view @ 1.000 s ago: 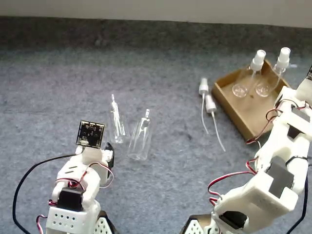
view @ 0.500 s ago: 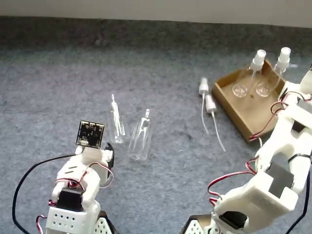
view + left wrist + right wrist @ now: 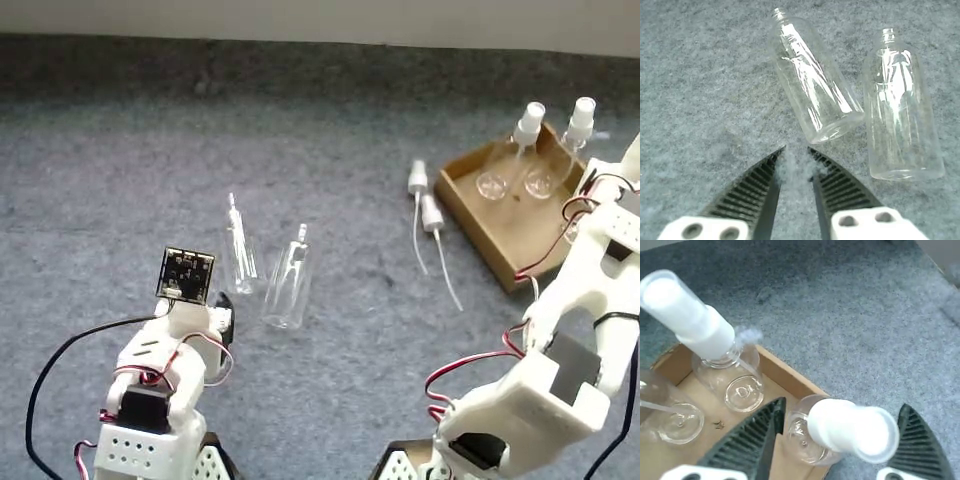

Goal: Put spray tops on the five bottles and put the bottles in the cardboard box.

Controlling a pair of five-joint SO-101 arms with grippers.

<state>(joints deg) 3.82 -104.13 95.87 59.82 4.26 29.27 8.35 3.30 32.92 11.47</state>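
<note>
Hard bits first. In the high view my right arm covers the near corner of the cardboard box (image 3: 505, 232) and most of what sits under my right gripper (image 3: 842, 405), so I go by the wrist view there. Even then I can't tell if the third capped bottle (image 3: 850, 432) stands inside the box or right at its corner. The cut-off capped bottle (image 3: 670, 417) runs out of the wrist picture's edge.

Count: five bottles, three with spray tops on, two bare. Plus two loose ones, the first loose top (image 3: 417, 180) and the second loose top (image 3: 431, 212), side by side on the carpet (image 3: 150, 150) just outside the box, thin tubes trailing.

Right gripper is spread wide, gripping nothing. The third capped bottle is upright between the jaws, close to one and clear of the other. The full capped bottle (image 3: 720, 355) stands in the box just beyond.

Left gripper (image 3: 796, 149) is parted a little, holding nothing. The nearer bare bottle (image 3: 815, 85) lies with its base just ahead of the fingertips, neck pointing away. The other bare bottle (image 3: 902, 110) lies beside it, toward my right arm's side.
</note>
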